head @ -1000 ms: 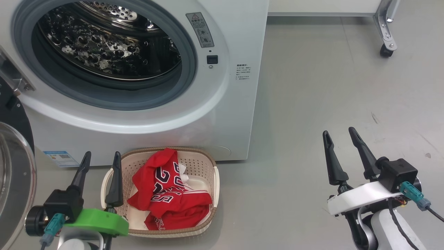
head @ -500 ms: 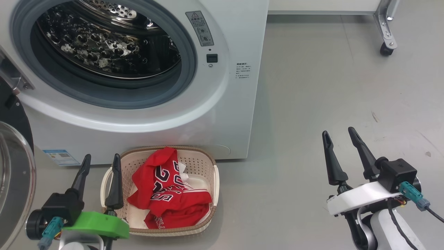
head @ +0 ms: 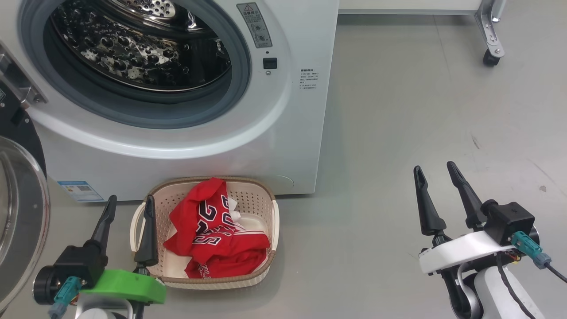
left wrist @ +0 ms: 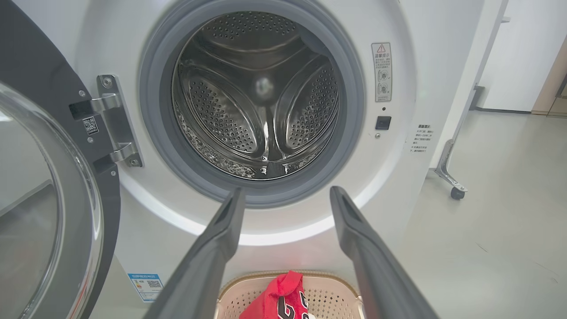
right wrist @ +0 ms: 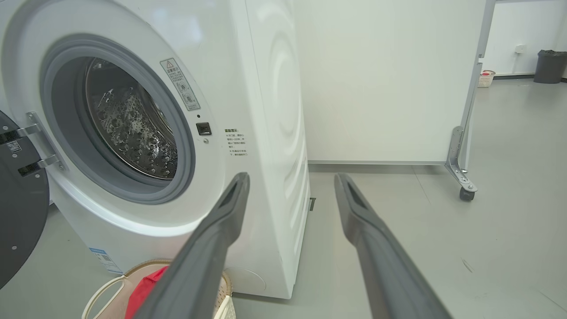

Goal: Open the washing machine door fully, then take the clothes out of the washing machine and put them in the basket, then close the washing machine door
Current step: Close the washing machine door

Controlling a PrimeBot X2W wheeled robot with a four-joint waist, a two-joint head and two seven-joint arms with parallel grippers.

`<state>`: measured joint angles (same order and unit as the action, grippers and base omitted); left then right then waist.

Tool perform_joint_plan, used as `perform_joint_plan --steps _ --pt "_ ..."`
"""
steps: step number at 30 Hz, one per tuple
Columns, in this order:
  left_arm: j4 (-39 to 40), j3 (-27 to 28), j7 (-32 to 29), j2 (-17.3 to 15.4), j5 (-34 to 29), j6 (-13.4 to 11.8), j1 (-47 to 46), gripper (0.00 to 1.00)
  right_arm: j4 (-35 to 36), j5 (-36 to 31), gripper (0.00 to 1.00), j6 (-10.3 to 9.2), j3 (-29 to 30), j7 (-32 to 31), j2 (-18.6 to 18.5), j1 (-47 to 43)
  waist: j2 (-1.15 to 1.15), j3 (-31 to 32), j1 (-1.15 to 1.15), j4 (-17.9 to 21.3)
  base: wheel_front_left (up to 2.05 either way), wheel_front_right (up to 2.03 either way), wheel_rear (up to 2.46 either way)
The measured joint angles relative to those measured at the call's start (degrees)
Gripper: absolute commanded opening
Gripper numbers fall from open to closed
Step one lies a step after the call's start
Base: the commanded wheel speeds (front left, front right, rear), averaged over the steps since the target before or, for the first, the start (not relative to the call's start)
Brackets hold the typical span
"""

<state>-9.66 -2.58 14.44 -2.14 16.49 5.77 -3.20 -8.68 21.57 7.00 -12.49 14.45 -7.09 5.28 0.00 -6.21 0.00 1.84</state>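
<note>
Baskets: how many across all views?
2. One basket sits before the washing machine, holding red clothes; a second basket stands far off beside a dark bin.

The floor [head: 398, 110] is smooth, pale grey and faintly glossy. The washing machine [head: 292, 146] stands on it at the far left. The basket [head: 250, 201] sits on the floor just in front of the machine's lower right part (touching it or not, hard to tell). At the far right a metal leg rests on a black caster [head: 487, 57]. A few dark scuffs [head: 475, 141] mark the bare stretch to the right.
</note>
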Motion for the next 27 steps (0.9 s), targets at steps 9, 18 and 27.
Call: perform_joint_plan --steps 9,18,27 --pt "0.3 -0.1 0.0 0.0 -0.2 0.0 0.0 1.00 0.0 0.0 1.00 0.00 0.1 0.0 0.3 0.0 0.00 -0.1 0.00 -0.1 -1.21 1.21 0.00" --pt "1.4 -0.2 0.0 0.0 -1.0 -0.1 0.0 1.00 0.1 0.0 1.00 0.00 0.1 0.0 0.3 0.0 0.00 -0.7 0.00 -0.2 -1.42 1.42 0.00" --pt "1.6 -0.5 0.0 0.0 -1.1 -0.3 0.0 1.00 0.1 0.0 1.00 0.00 0.1 0.0 0.3 0.0 0.00 -1.1 0.00 -0.4 -1.09 1.09 0.00"
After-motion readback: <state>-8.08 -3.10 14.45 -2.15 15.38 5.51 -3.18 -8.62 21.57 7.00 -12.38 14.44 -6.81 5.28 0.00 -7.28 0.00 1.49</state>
